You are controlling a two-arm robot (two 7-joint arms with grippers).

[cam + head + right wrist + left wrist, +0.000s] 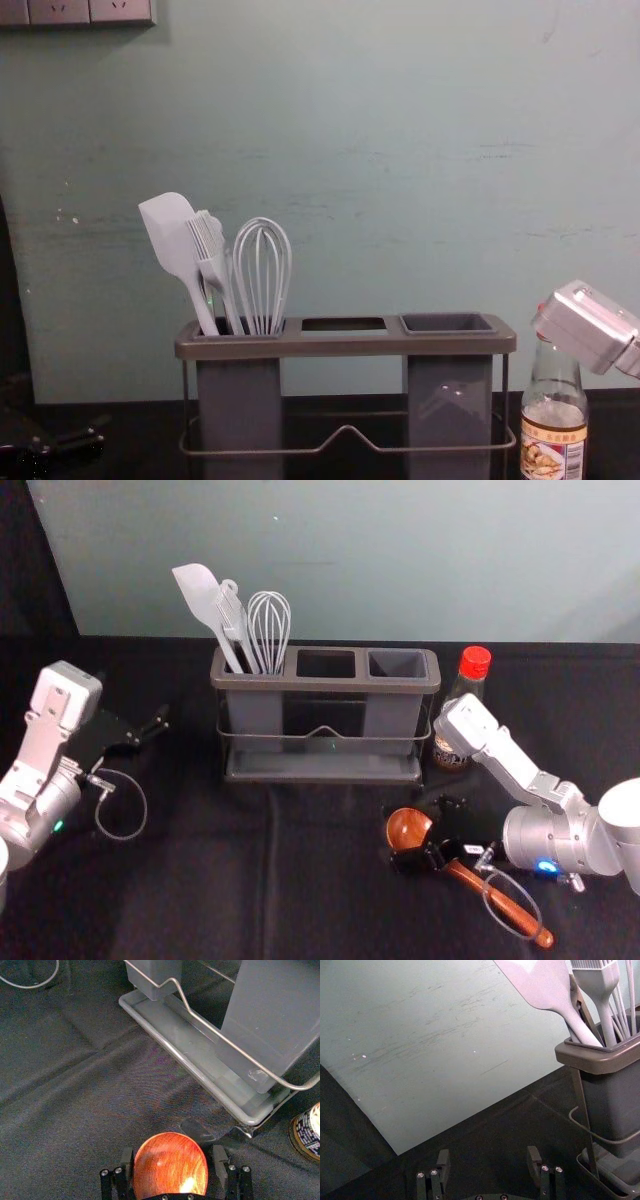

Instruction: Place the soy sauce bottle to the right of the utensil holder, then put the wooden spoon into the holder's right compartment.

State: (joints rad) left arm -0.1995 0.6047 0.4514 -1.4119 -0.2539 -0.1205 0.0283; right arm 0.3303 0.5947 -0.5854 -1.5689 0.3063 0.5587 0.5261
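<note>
We are poising the spread right pincer (173, 1155) astride the wooden spoon (406, 827) in front of the utensil holder (322, 683); we should be closing evenly, then lifting clear of the soy sauce bottle (553, 430). Our left pincer (488, 1160) is idling, spread, at left.

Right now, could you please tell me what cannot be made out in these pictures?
- Most of the soy sauce bottle's cap: chest view, behind the right arm.
- Bottle's base: chest view, cut off by the bottom edge.
- Wooden spoon's neck: head view, covered by the right tool.
- Spatula's lower end: head view, hidden inside the utensil holder.
</note>
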